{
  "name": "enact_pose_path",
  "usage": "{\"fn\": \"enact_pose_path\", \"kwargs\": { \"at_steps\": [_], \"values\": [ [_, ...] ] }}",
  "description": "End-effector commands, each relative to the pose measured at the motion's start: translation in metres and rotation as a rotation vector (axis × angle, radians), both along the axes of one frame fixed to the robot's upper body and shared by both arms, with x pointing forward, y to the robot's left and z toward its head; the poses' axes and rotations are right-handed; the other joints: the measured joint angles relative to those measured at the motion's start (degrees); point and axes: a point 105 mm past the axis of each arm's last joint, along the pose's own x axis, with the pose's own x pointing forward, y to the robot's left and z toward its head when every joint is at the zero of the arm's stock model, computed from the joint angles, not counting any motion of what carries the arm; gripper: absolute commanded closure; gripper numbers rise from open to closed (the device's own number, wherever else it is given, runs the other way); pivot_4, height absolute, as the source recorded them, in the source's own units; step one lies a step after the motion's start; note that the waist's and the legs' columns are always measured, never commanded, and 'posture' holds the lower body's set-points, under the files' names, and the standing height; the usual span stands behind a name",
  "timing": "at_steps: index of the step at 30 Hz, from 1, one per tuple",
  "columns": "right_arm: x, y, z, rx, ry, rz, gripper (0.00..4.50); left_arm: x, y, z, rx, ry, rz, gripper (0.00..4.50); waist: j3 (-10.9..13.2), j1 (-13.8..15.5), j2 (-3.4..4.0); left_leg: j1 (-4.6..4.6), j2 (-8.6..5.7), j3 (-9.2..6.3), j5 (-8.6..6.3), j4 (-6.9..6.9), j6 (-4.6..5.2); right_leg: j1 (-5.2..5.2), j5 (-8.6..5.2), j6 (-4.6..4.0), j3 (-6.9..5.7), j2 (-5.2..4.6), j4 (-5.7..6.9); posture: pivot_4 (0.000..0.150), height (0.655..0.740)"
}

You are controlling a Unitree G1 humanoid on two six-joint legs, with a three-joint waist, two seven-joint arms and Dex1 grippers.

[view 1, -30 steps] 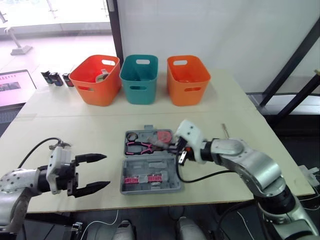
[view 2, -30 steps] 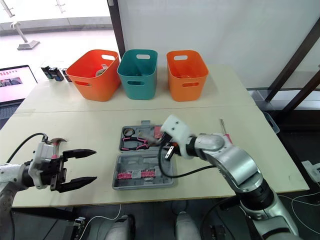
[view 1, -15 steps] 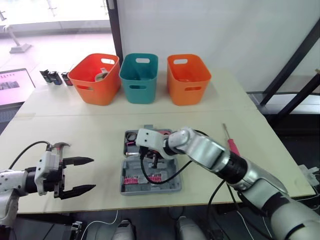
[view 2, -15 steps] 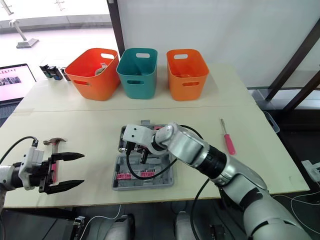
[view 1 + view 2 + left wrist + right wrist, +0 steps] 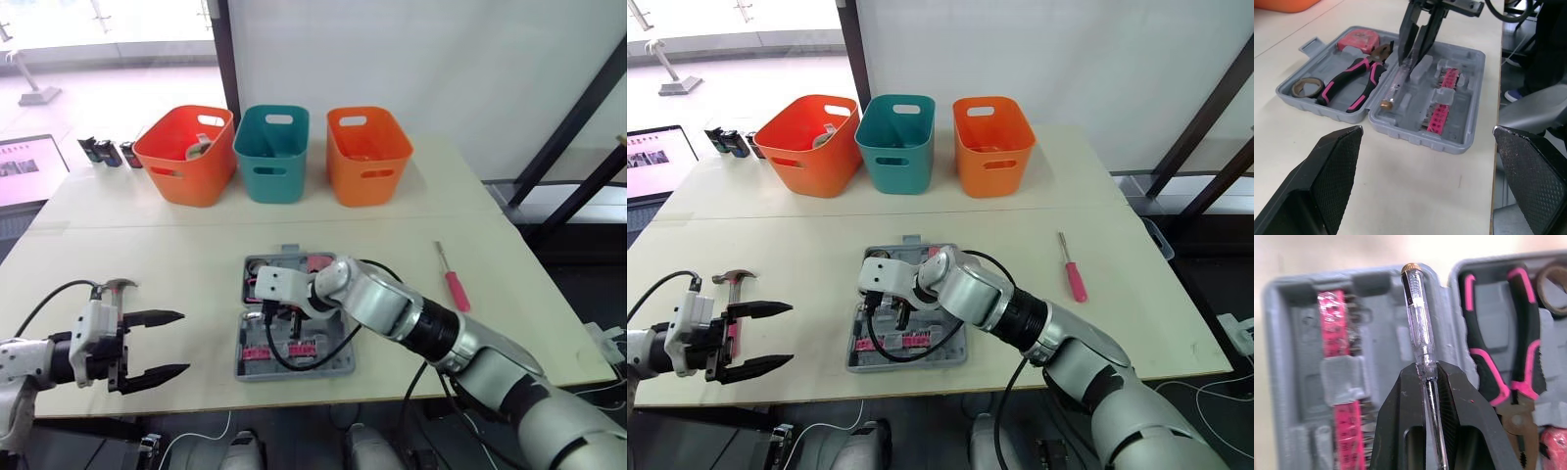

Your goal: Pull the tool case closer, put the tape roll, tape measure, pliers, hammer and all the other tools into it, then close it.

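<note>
The tester [image 5: 1419,318], clear with a brass cap, runs left to right and slopes down. Its cap points left, low over the near half of the case [image 5: 1415,142], just beside the hinge; whether it touches there, I can't tell. The right gripper [image 5: 1426,369] is clamped on its right end, with the handle sticking out past the fingertips. In the far half lie the pliers [image 5: 1354,83], the tape roll [image 5: 1307,87] and the tape measure [image 5: 1357,40]. Out right on the surface, well apart, is a pink screwdriver [image 5: 1070,269]. Far left, the left gripper [image 5: 789,333] hovers with its fingers spread wide, the hammer [image 5: 733,277] just beside it.
</note>
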Motion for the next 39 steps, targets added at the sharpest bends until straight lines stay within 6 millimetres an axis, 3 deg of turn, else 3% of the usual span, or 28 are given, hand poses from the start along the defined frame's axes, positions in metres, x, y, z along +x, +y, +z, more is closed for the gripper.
{"fn": "enact_pose_path", "kwargs": {
  "at_steps": [1, 27, 39],
  "values": [
    [0.005, 0.003, 0.005, 0.011, -0.038, 0.007, 4.39, 0.000, 0.000, 0.010, -0.007, -0.040, 0.004, 0.00, 0.0, 0.0, 0.00, 0.00, 0.00, 0.00, 0.00, 0.00, 0.00, 0.00, 0.00, 0.00, 0.00, 0.00, 0.00, 0.150, 0.7400],
    [0.000, -0.005, -0.005, -0.051, -0.017, 0.010, 4.39, 0.005, -0.006, 0.013, -0.008, -0.053, 0.009, 0.00, 0.0, 0.0, 0.00, 0.00, 0.00, 0.00, 0.00, 0.00, 0.00, 0.00, 0.00, 0.00, 0.00, 0.00, 0.00, 0.150, 0.7400],
    [0.001, 0.001, -0.006, -0.072, -0.037, 0.004, 4.39, 0.008, -0.010, 0.014, -0.019, -0.055, 0.009, 0.00, 0.0, 0.0, 0.00, 0.00, 0.00, 0.00, 0.00, 0.00, 0.00, 0.00, 0.00, 0.01, 0.00, 0.00, 0.00, 0.150, 0.7400]
  ]
}}
